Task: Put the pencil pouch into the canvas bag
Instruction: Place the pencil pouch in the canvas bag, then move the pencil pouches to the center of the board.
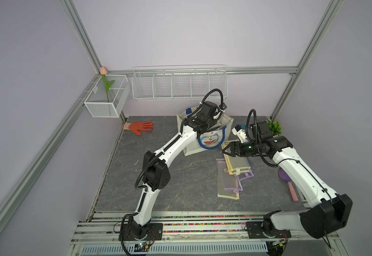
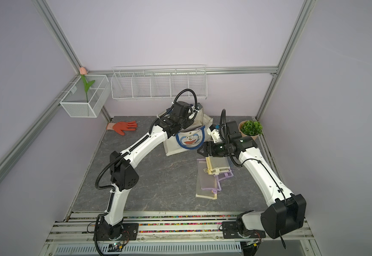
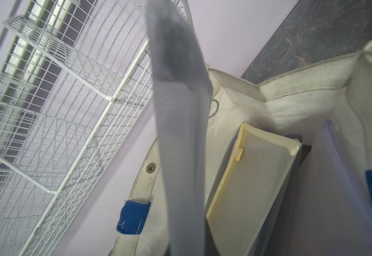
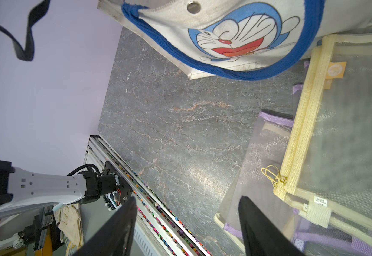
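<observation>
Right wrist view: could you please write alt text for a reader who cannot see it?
The open, empty right end effector hovers over a grey table, beside a pile of mesh pencil pouches. The canvas bag with a cartoon cat face stands close by.

The right gripper has its two black fingers standing apart, table, the rail at its edge and a corner of a pouch showing between them; the bag, cat face on its front, stands on the table, a blue handle drooping across it; beside it a yellow-trimmed pouch overlaps a purple-trimmed pouch; the left arm shows past the table's edge.
</observation>
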Available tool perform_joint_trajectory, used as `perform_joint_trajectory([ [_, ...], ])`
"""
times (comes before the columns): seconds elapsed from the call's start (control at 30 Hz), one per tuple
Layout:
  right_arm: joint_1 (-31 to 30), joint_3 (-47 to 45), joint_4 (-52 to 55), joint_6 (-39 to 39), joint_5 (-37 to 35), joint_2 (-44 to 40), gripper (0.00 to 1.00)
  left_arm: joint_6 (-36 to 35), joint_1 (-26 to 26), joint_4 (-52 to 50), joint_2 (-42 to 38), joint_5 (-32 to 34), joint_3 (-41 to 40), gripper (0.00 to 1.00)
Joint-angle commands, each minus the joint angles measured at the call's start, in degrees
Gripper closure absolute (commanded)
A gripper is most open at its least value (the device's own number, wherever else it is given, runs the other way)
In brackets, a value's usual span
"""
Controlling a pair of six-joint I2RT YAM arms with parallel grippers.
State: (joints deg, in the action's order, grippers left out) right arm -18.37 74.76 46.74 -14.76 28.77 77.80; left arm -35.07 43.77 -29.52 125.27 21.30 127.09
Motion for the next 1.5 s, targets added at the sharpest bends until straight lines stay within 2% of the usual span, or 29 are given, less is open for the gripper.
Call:
perform_joint_trajectory([
  [0.0, 0.58, -0.87, 0.46, 0.42, 0.89, -0.82, 0.26, 1.14, -0.17, -1.67, 0.41, -0.91, -1.24, 0.97],
  [0.1, 0.95, -0.59, 0.28, 0.5, 0.84, -1.07, 0.26, 1.57, -0.17, -1.77, 0.2, -1.0, -1.38, 0.89],
  [0.23, 1.42, -0.08, 0.46, 0.75, 0.93, -1.09, 0.26, 2.41, -0.1, -3.0, 0.2, -1.53, -0.38, 0.68],
  [0.3, 1.62, -0.12, 0.55, 0.85, 0.85, -1.16, 0.26, 3.49, -0.09, -4.28, -0.02, -2.11, 0.38, 0.6],
  [0.53, 2.36, -0.63, 0.37, 0.83, 0.44, -1.29, 0.26, 8.35, 0.22, -4.82, -5.74, -4.49, 2.05, 0.48],
  [0.7, 3.32, -1.15, -0.07, 1.94, -1.9, -0.42, 0.26, 13.0, 2.26, -4.33, -11.65, -3.95, 0.28, 0.45],
  [0.87, 7.87, -2.28, -0.57, 3.45, -3.65, 2.46, 0.26, 23.69, 5.5, -4.8, -19.33, -2.02, -9.69, 0.37],
  [1.07, 12.5, -5.51, -4.09, 4.52, -4.32, 8.44, 0.26, 41.59, 7.49, 2.89, -33.65, -9.16, -32.21, 0.33],
  [1.2, 13.07, -7.64, -6.79, 5.1, -4.62, 12.54, 0.26, 49.32, 9.22, 8.57, -41.86, -11.92, -45.61, 0.3],
  [1.47, 12.47, -14.37, -12.75, 1.96, -1.54, 17.97, 0.27, 61.76, 11.7, 16.38, -49.47, -15.85, -62.12, 0.3],
])
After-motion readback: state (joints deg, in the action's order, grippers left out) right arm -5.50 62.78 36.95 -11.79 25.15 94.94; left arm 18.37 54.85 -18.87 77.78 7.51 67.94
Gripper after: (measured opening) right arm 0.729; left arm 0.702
